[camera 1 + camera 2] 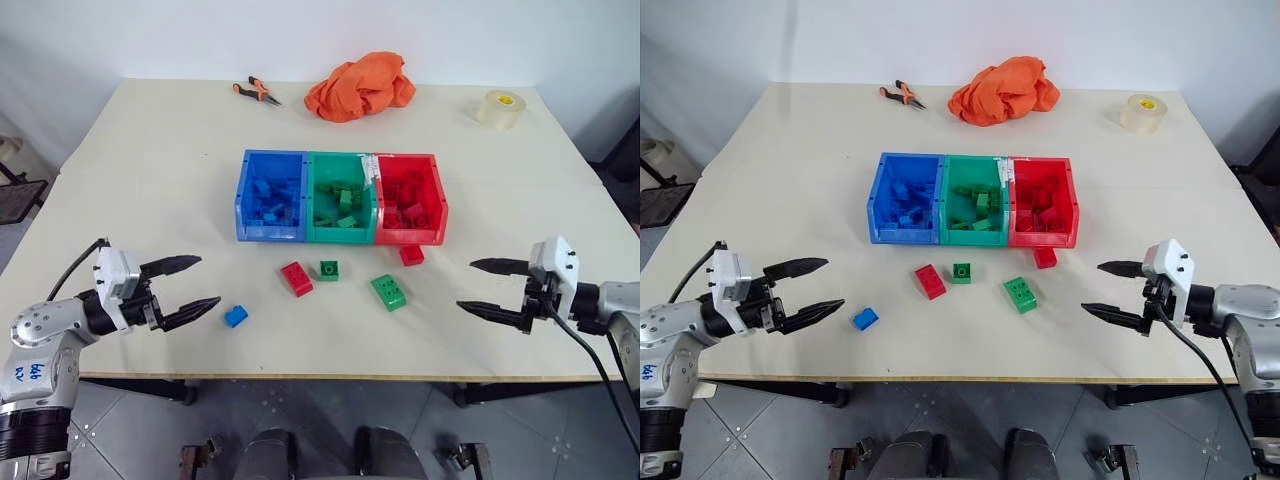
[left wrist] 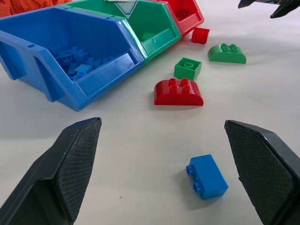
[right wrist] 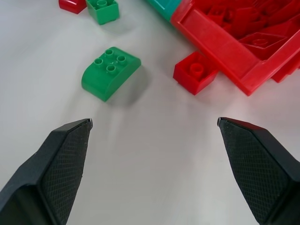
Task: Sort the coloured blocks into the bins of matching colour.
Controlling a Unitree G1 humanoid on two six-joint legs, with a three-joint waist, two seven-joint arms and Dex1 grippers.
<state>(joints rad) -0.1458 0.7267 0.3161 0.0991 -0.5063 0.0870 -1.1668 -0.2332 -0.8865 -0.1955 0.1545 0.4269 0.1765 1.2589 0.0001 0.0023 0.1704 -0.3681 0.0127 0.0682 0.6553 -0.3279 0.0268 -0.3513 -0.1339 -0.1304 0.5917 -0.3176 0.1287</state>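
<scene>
Both tools, left tool (image 1: 182, 283) and right tool (image 1: 487, 287), stand spread and empty. The blue block (image 1: 235, 316) looks light, stiff, smooth; pinch its flat sides.

Five loose blocks (image 1: 931, 281) before bins (image 1: 974, 200), both pincers empty

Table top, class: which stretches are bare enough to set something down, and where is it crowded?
Bare: the table left of the blue bin, and right of the red bin below the tape. Crowded: the strip before the bins, with loose blocks.
</scene>
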